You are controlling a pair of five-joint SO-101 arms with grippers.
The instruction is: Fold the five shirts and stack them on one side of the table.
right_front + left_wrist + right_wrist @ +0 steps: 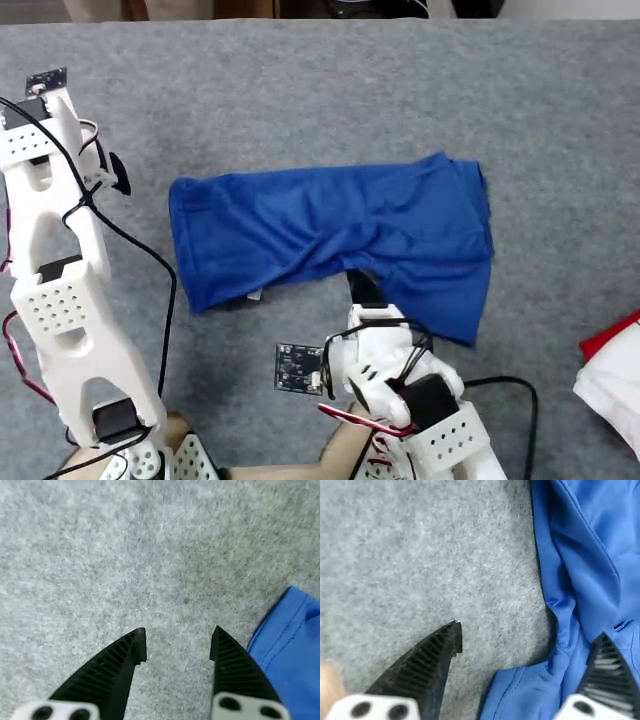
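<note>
A blue shirt (340, 235) lies crumpled and partly folded across the middle of the grey table, sleeves laid out toward the near side at its right end. My left gripper (117, 172) stands just left of the shirt's left edge. In the left wrist view it (179, 632) is open over bare felt, with the shirt's hem (287, 645) beside one finger. My right gripper (363, 286) is at the shirt's near edge, by the notch in the middle. In the right wrist view it (530, 630) is open, one finger over felt and the other over the blue cloth (585, 565).
The table is covered in grey felt (300, 90). Red cloth (612, 335) and white cloth (615, 385) lie at the right edge. A black cable (140, 245) runs beside the left arm, and a small circuit board (298, 366) sticks out from the right arm.
</note>
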